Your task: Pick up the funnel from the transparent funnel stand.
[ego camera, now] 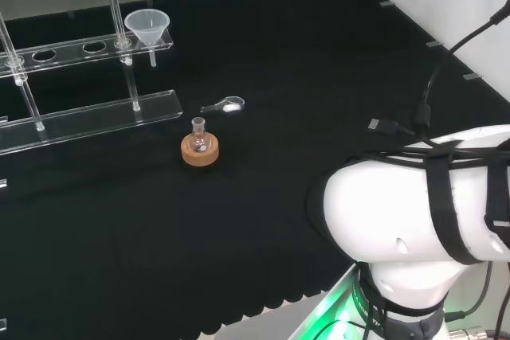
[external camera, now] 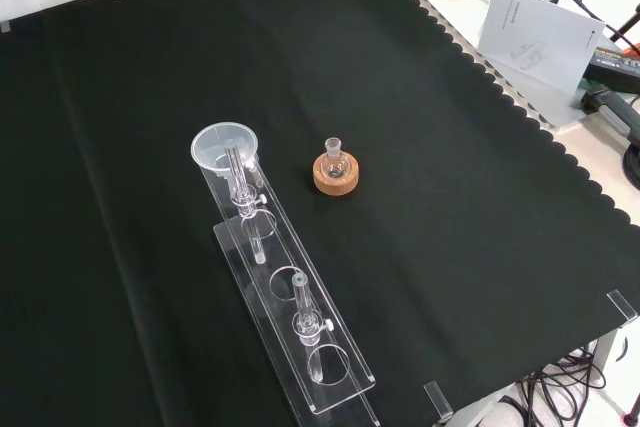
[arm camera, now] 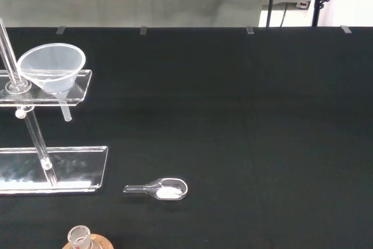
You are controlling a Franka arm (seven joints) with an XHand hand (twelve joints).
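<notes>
A clear plastic funnel (ego camera: 149, 28) sits in the end hole of the upper shelf of the transparent stand (ego camera: 88, 113), at the back left in the head view. Its stem hangs down through the shelf. In the front view the funnel (external camera: 225, 147) is at the far end of the stand (external camera: 318, 367), which also holds two glass tubes. The wrist view shows the funnel (arm camera: 51, 68) on the stand's shelf (arm camera: 81, 80), some way off across the cloth.
A small round flask on a cork ring (ego camera: 199, 149) stands near the stand's funnel end (external camera: 336, 169). A clear scoop with white powder (ego camera: 227, 105) lies beside it (arm camera: 160, 189). The arm's white links (ego camera: 422, 212) fill the head view's lower right.
</notes>
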